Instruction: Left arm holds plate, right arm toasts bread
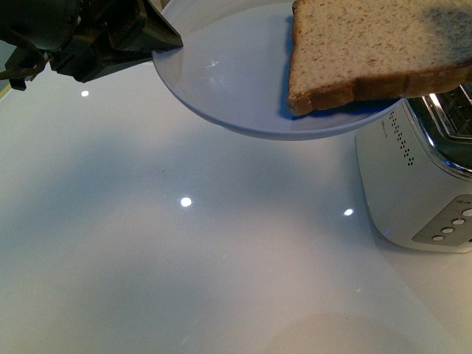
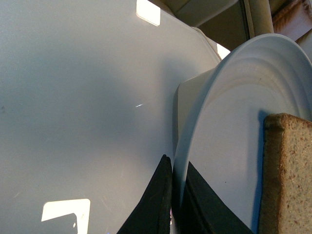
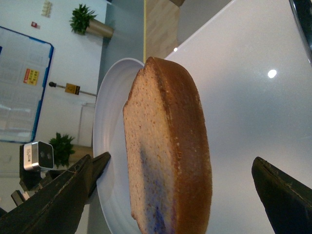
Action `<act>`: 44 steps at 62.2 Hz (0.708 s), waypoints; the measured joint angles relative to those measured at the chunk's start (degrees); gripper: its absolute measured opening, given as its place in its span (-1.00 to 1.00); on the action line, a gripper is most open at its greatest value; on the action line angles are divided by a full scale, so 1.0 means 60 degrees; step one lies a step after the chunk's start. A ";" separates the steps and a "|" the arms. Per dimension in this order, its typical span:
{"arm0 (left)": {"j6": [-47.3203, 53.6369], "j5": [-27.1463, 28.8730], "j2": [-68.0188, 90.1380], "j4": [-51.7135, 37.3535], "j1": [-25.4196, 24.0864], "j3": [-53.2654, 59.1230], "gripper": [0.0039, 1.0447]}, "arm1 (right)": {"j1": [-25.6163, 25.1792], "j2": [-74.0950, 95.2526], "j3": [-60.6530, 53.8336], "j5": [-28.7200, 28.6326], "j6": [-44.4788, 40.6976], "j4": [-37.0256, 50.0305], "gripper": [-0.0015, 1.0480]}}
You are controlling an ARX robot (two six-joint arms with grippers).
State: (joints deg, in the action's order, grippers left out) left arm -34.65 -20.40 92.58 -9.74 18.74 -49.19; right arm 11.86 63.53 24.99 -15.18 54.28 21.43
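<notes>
While the black left pincer [image 1: 168, 43] clamps the rim of the round pale blue-white plate [image 1: 221, 81] above the glossy white table [image 1: 184, 258], the light-brown wholemeal bread slice [image 1: 369, 51] lies on it. The right pincer [image 3: 175, 163] gapes wide around the slice and should probably close gently on bread alone, clear of the plate.

One plate [image 1: 221, 81], one slice [image 1: 376, 44] (one toaster [image 1: 413, 184])

Bread [image 1: 369, 51] lies on the right of the plate [image 1: 221, 74], toaster [image 1: 413, 184] below it on the table [image 1: 147, 258].
</notes>
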 joint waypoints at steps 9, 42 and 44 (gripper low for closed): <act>-0.0047 -0.0036 0.0000 -0.0004 0.0004 0.0000 -0.95 | 0.0040 0.0171 0.0073 0.0036 0.0073 0.0040 0.29; -0.0135 -0.0062 0.0000 -0.0007 0.0040 0.0000 -0.95 | -0.0251 -0.0015 0.0419 -0.0576 0.0452 0.0138 -0.94; -0.0135 -0.0062 0.0000 -0.0007 0.0047 0.0000 -0.95 | -0.0357 -0.0109 0.0532 -0.0616 0.0452 0.0066 -0.94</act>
State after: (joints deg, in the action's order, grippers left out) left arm -35.46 -20.78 92.58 -9.78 19.03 -49.19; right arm 9.72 62.87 28.18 -18.87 56.99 21.82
